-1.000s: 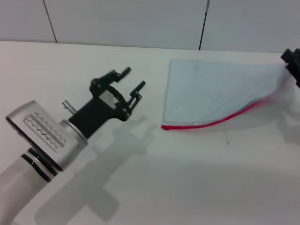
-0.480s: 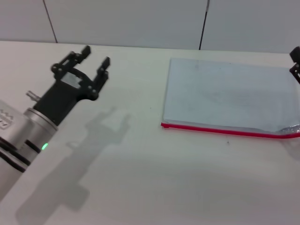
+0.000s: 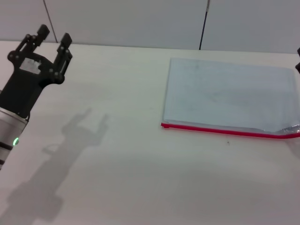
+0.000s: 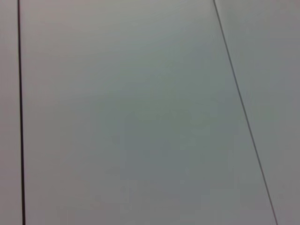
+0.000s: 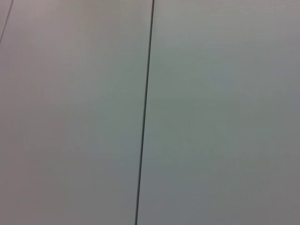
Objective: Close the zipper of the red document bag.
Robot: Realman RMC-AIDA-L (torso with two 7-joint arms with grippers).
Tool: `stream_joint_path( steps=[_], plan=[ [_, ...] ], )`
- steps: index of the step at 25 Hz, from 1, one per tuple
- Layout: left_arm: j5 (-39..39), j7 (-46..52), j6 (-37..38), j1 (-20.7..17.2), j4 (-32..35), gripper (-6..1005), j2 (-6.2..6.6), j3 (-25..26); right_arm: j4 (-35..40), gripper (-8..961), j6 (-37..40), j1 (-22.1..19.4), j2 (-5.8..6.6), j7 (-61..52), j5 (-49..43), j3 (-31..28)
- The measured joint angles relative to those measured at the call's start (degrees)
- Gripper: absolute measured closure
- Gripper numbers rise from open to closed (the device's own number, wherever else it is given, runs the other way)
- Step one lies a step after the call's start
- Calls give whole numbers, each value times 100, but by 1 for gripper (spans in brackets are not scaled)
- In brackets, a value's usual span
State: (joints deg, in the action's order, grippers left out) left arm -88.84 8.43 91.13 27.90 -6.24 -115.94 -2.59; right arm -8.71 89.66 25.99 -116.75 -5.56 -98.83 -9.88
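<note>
Bag: red document bag (image 3: 225, 96) flat on tabletop (image 3: 140, 178), contents unclear.
Zipper: zipper (image 3: 225, 131) along near edge.
Left pincer (image 3: 52, 36): part open, empty, far left.
Right pincer (image 3: 298, 60): at far edge, open, how wide cannot be told.

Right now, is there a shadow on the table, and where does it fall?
Head view: yes, the left gripper casts a soft grey shadow on the white table, lying nearer the camera than the gripper. Both wrist views show only plain panels with dark seams, no shadows.
</note>
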Motion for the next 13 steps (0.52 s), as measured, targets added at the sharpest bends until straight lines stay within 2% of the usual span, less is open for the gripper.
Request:
stream_joint_path(
  steps=[3, 4, 8, 13],
  plan=[
    [51, 318, 106, -10, 25, 488, 8, -2, 19, 108, 7, 33, 15, -148, -23, 34],
    [230, 730, 109, 8, 26, 488, 19, -4, 43, 108, -10, 49, 18, -265, -30, 45],
    [656, 1353, 87, 17, 27, 488, 9, -4, 184, 108, 9, 81, 25, -599, -42, 122],
    [881, 1388, 64, -22, 89, 488, -12, -24, 207, 108, 28, 105, 21, -613, -26, 149]
  ],
)
